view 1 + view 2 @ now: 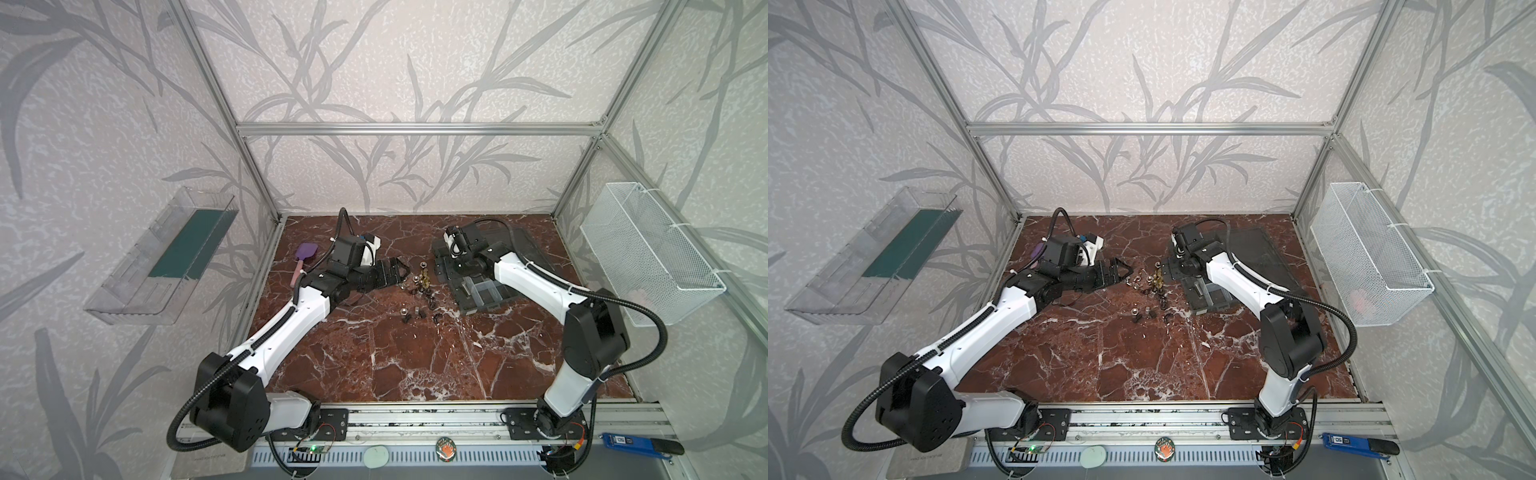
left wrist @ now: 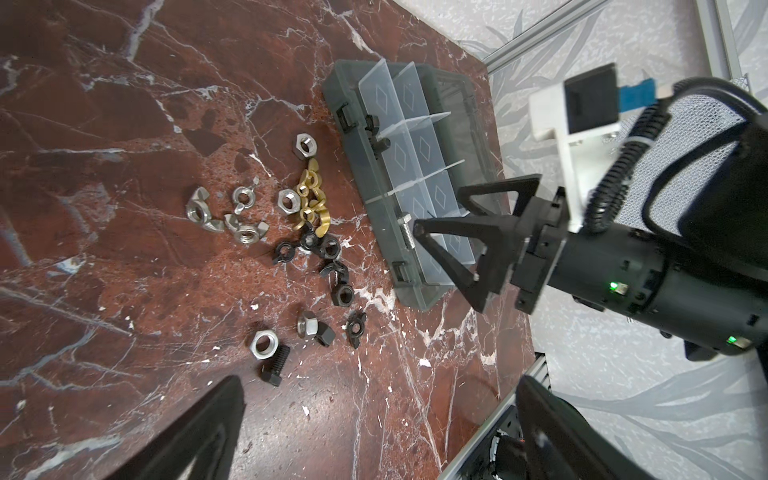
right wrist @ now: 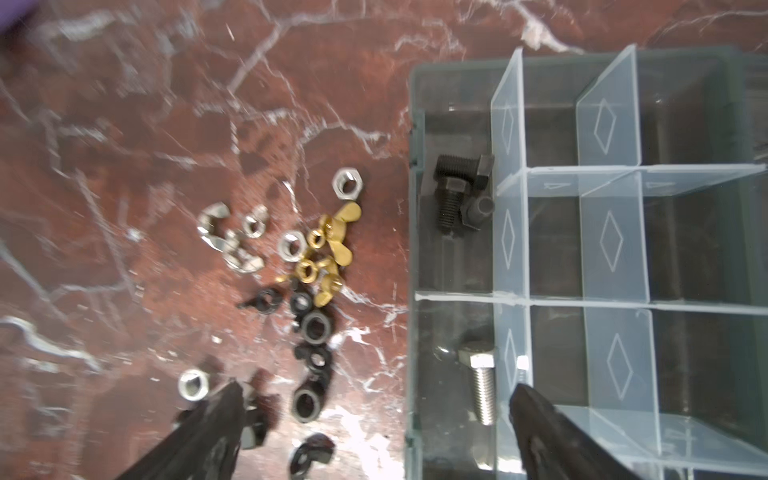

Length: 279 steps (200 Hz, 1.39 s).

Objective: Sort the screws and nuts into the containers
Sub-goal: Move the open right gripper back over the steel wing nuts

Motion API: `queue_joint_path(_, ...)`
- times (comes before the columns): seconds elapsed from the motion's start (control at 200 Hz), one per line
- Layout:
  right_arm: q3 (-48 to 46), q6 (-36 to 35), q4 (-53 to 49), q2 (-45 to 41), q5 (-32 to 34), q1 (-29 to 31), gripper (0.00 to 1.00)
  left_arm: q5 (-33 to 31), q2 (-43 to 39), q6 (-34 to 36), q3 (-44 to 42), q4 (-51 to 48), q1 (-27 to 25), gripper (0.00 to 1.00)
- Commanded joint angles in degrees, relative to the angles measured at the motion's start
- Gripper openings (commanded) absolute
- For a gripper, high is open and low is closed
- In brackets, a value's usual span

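**Right tool** (image 3: pixel 376 388): fingers spread wide, pinching nothing. It is poised over the row of the box (image 3: pixel 411 249) nearest the pile.

**Silver screw** (image 3: pixel 482 382): flat on a compartment floor in that row. It lies below the gap between the spread fingers, with its long axis along the box's outer wall.

**Black screws** (image 3: pixel 457 195): a few, in the adjoining compartment.

**Nuts** (image 2: pixel 286 199): silver, brass and black mixed. They lie loose on the tabletop (image 1: pixel 415 365), just beside the box and between the two tools.

**Black screw** (image 2: pixel 276 365): loose at the pile's edge, touching a silver nut. Its shank runs roughly along the left tool's reach (fingers would close across it).

**Left tool** (image 2: pixel 378 382): spread, empty and facing the pile. It is probably the nearer one to that screw.

**Right arm** (image 1: pixel 536 274): elbow raised, wrist pitched down over the box.

**Left arm** (image 1: pixel 291 324): stretched low, tool slanting down above the tabletop.
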Motion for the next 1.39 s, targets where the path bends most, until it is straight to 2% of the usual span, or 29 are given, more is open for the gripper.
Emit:
queue_joint_path(0.0, -1.28, 4.09, 1.32, -0.88, -0.85, -0.37, 0.99, -0.9, -2.24, 1.7, -0.57, -1.97, 0.55, 0.99)
queue_joint_path(0.2, -1.65, 1.17, 4.59, -0.86, -10.05, 0.43, 0.99, -3.94, -3.16, 3.07, -0.79, -5.61, 2.15, 0.99)
queue_joint_path(0.375, 4.36, -4.84, 1.34, 4.42, -4.66, 6.89, 0.99, -5.64, -4.68, 1.51, -4.01, -5.8, 5.27, 0.99)
queue_joint_path(0.585, 12.31, -9.82, -0.64, 14.59, -0.91, 11.84, 1.0, 0.11, -5.56, -2.41, -8.93, -2.68, 9.72, 0.99)
queue_joint_path(0.735, 18.76, -10.53, -3.08, 21.61, -1.25, 12.39, 0.88, 5.05, -7.61, -8.47, -14.54, 5.71, 12.75, 0.99)
queue_joint_path(0.845, 22.68, -11.05, -4.46, 26.0, -1.7, 12.46, 0.81, 6.01, -8.51, -10.34, -16.49, 8.96, 13.5, 0.99)
queue_joint_path(1.06, 28.72, -12.76, -7.94, 32.33, -2.51, 12.82, 0.74, 6.79, -7.49, -10.23, -16.55, 9.31, 14.95, 0.99)
queue_joint_path(1.16, 29.86, -13.3, -8.53, 34.08, -2.25, 12.91, 0.66, 7.47, -6.64, -10.23, -16.24, 9.53, 15.43, 0.99)
queue_joint_path(1.39, 32.22, -14.15, -9.39, 36.94, -1.37, 12.94, 0.57, 8.12, -5.76, -10.4, -15.76, 9.84, 15.97, 0.99)
